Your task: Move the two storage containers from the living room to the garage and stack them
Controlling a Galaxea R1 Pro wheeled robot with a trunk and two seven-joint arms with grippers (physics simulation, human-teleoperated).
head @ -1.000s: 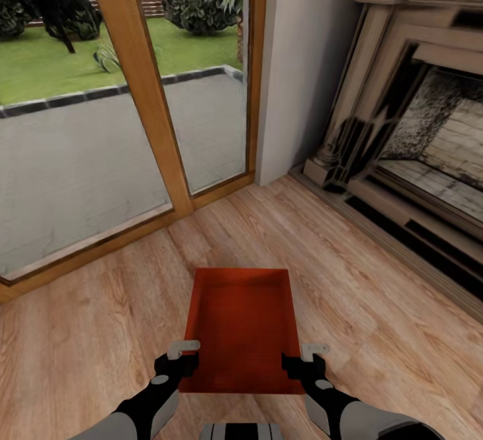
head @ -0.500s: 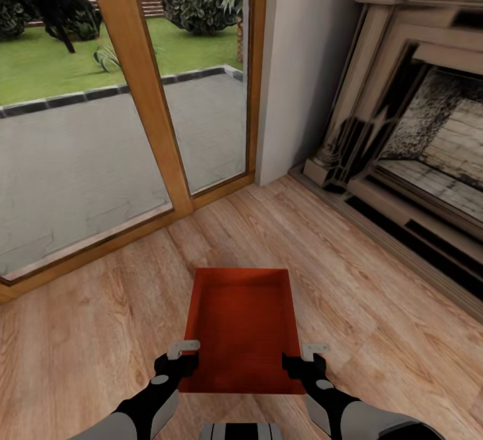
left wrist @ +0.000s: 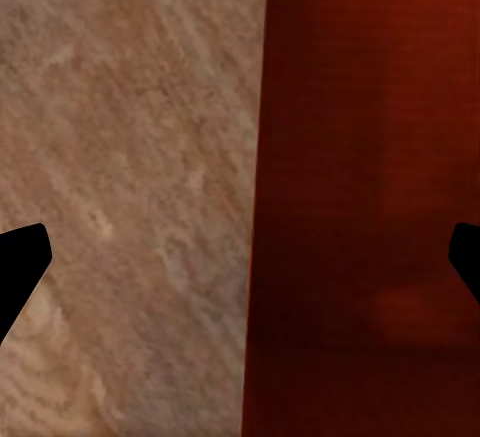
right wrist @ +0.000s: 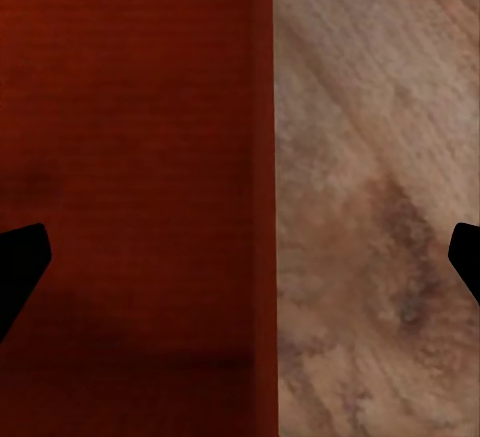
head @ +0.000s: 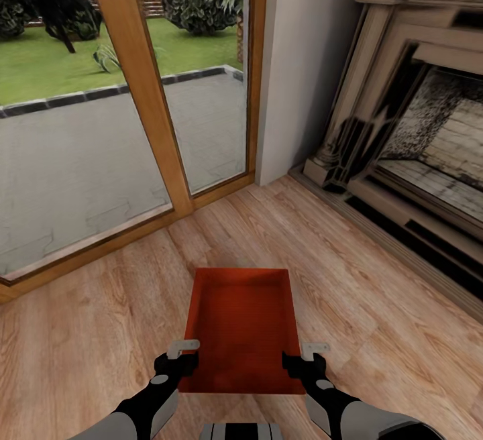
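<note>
Straddling ribbed, seemingly plastic bin [head: 243, 326] walls

Wood plank floor [head: 376, 319], glass doors [head: 121, 111], seemingly brick fireplace [head: 429, 138].

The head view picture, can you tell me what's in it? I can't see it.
An orange-red storage container sits on the wood plank floor, with the left gripper and right gripper at its two long sides. Beyond are glass doors and a fireplace.
</note>
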